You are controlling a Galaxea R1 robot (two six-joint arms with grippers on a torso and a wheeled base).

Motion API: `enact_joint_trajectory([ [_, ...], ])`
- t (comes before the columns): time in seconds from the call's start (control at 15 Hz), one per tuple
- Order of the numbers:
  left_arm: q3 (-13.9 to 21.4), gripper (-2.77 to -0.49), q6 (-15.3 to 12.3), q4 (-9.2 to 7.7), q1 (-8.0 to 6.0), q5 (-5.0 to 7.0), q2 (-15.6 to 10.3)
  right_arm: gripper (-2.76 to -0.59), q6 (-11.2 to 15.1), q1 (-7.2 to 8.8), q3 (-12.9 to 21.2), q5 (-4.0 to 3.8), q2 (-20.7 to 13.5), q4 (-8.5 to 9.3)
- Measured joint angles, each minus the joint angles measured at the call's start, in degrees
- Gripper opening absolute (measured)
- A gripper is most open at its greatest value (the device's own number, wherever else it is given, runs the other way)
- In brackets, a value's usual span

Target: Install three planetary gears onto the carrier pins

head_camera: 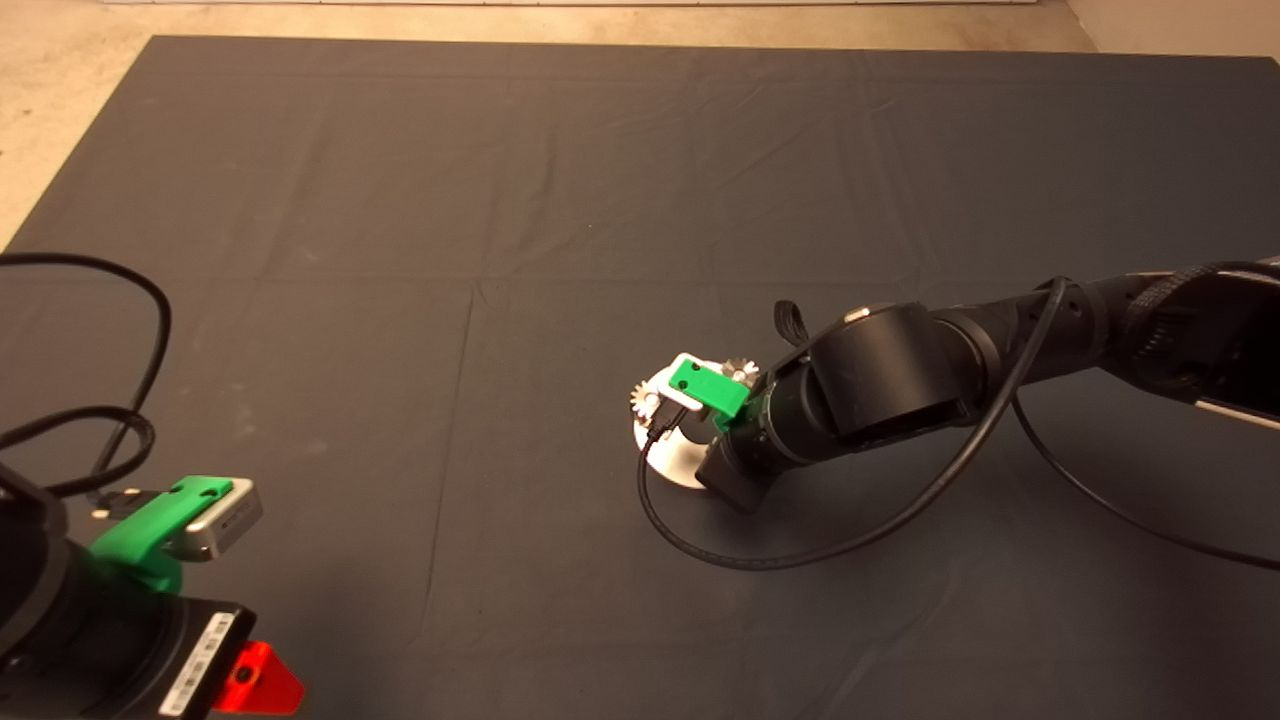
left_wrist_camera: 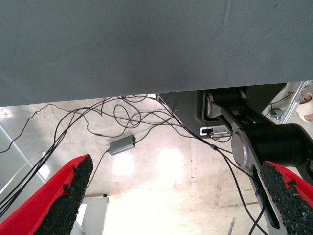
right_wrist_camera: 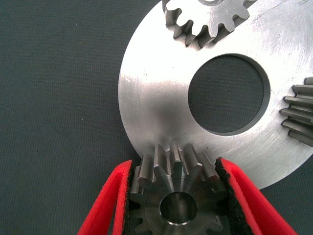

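Silver metal fills the right wrist view: a flat round silver disc (right_wrist_camera: 161,117) with a large centre hole lies on the dark grey fabric mat (right_wrist_camera: 54,98). The right gripper (right_wrist_camera: 178,200) is closed on a small dark-silver toothed gear (right_wrist_camera: 177,193), its black pads pressed against the teeth on both sides. This gear sits at the rim of the disc, and its centre hole shows a shiny surface inside; whether that is a carrier pin cannot be told. A second dark-silver gear (right_wrist_camera: 208,19) lies on the disc at another part of the rim, and a third dark-silver gear (right_wrist_camera: 299,115) shows only by its teeth at the picture's edge, also over the disc.

From above, the black right arm (head_camera: 900,385) reaches in from the right and covers most of the disc (head_camera: 680,465); two gears (head_camera: 646,399) peek out beside its green wrist mount.

The left gripper (head_camera: 255,680) waits at the lower left edge of the mat (head_camera: 500,200). Its red fingers (left_wrist_camera: 54,200) stand wide apart, with a pale floor and black cables (left_wrist_camera: 127,115) beyond.
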Motion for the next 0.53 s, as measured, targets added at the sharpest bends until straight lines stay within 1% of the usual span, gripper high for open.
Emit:
enact_joint_trajectory([
  [0.53,0.00,-0.78,0.00,-0.01,0.00,0.02,0.00,-2.36,-0.26,-0.12,0.00,-0.09,-0.04,-0.16],
])
